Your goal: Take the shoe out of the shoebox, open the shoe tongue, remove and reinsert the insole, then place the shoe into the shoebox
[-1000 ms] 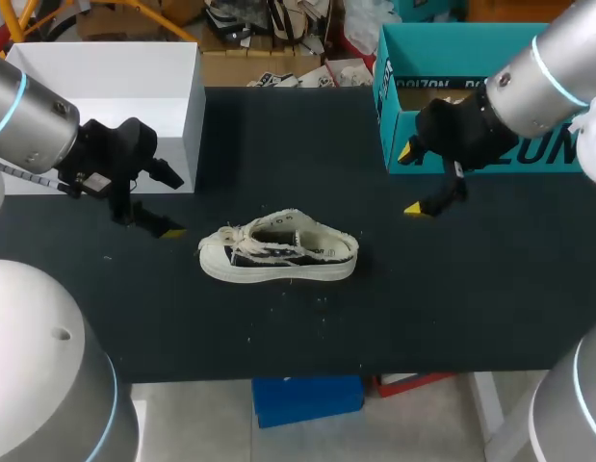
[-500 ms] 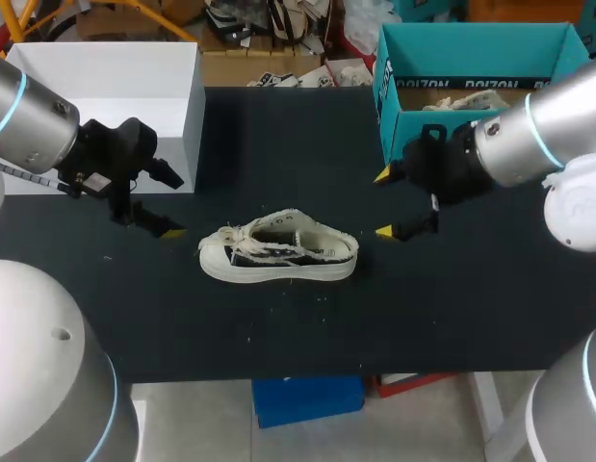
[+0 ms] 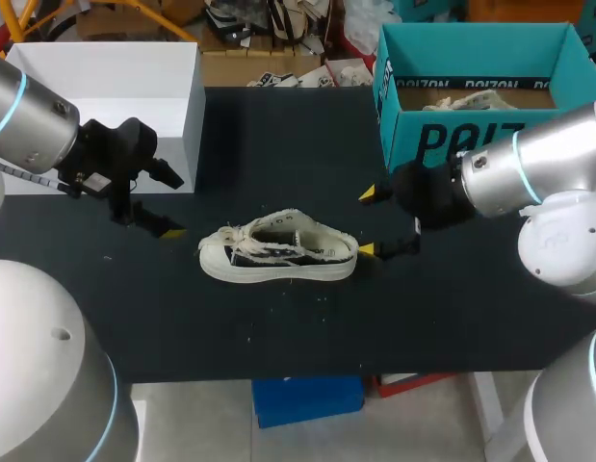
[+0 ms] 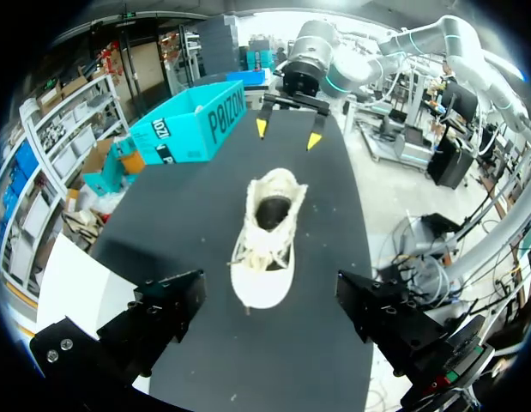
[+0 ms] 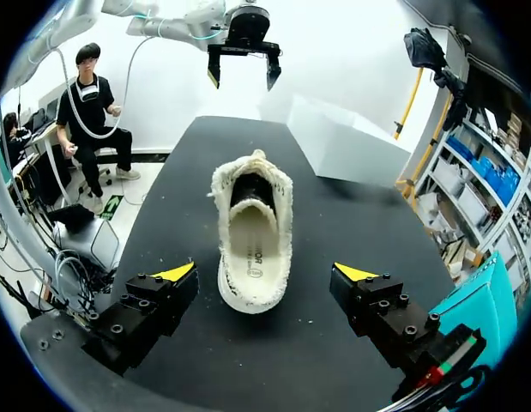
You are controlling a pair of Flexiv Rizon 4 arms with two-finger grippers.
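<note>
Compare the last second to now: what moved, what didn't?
The right gripper swung from in front of the teal shoebox across the table toward the shoe. It now sits at the heel end with its fingers open. Nothing was grasped or released. The shoe, the left gripper and the shoebox stayed put.

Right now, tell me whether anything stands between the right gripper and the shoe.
Nothing visible does. The right gripper is open at the heel end of the shoe, with only bare black table between them.
</note>
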